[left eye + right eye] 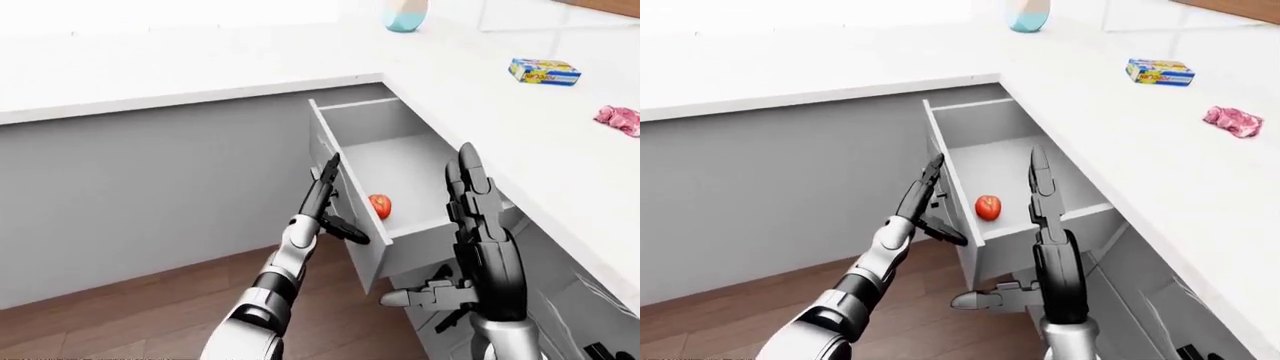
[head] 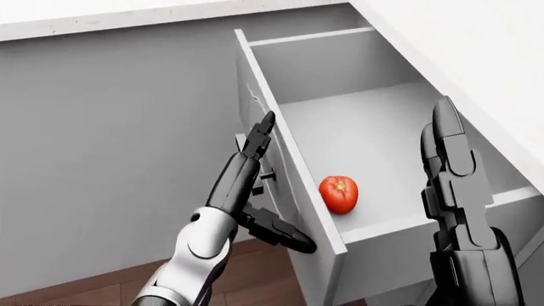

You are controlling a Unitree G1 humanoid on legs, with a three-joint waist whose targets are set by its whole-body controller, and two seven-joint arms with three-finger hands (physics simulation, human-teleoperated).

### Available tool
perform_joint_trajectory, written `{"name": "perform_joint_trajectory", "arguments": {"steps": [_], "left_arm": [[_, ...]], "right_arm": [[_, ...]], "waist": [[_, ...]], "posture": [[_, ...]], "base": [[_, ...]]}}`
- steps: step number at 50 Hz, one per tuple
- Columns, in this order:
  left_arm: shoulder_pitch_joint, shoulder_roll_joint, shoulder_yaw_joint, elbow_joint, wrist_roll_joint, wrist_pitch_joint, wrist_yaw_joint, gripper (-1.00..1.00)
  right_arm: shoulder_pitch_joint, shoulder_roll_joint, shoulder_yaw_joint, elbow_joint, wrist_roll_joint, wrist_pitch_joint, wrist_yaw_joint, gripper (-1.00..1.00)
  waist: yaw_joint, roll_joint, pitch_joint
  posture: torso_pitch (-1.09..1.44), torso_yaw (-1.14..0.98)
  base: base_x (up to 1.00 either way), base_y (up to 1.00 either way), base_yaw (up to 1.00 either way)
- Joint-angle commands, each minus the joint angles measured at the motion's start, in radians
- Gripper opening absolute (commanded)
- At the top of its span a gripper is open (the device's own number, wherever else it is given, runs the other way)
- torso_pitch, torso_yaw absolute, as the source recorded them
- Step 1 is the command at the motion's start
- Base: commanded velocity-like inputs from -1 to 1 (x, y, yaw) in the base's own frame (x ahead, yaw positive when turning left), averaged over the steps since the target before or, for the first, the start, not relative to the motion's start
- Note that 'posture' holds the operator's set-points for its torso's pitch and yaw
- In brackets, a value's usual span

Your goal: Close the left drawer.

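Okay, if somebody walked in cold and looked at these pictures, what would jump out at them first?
The open drawer pulled out from under the white counter, filling the middle of the head view, with a single red tomato lying on its floor. Next, the left hand, fingers open against the outer face of the drawer front, and the right hand raised over the drawer's right side. A blue-and-yellow box sits on the counter, upper right in the left-eye view.

A kitchen: white L-shaped counter (image 1: 200, 67) over grey cabinets (image 1: 150, 195); wood floor (image 1: 120, 315); food on top.
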Motion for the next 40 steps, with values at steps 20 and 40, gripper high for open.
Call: {"name": "perform_joint_trajectory", "arguments": {"steps": [20, 40], "left_arm": [[-0.110, -0.069, -0.020, 0.085, 0.065, -0.043, -0.036, 1.00], [-0.127, -0.115, -0.035, 0.113, 0.123, -0.034, -0.026, 1.00]], "right_arm": [[-0.007, -0.001, 0.006, -0.033, -0.004, -0.031, -0.008, 1.00], [-0.007, 0.000, -0.003, -0.030, 0.009, -0.032, -0.006, 1.00]], "waist": [[-0.006, -0.007, -0.019], [-0.005, -0.010, -0.019]], "posture": [[0.00, 0.00], [0.00, 0.00]], "base": [[0.00, 0.00, 0.00], [0.00, 0.00, 0.00]]}}
